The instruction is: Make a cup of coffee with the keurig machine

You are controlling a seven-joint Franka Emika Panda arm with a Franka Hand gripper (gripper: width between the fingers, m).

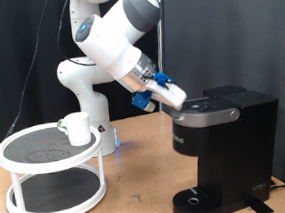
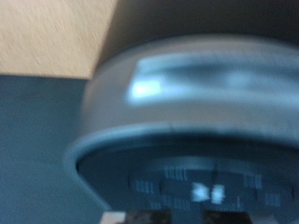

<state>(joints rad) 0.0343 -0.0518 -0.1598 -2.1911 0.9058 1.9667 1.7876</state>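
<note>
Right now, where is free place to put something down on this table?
Bare wood lies between the white two-tier stand and the keurig machine. The stand's top shelf is free beside the cup. It is crowded at the machine's lid, where the gripper is.

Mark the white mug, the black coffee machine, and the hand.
White ceramic mug (image 1: 77,128): exterior view, side wall.
Black boxy coffee machine (image 1: 231,139): exterior view, front body.
Hand (image 1: 174,96): exterior view, fingertips at the machine's lid.

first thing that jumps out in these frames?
The white arm sweeping down from the exterior view's top, its gripper at the lid of the black keurig machine on the exterior view's right. The wrist view is filled by that lid, blurred. The white cup sits apart on a round two-tier stand at the left.
</note>
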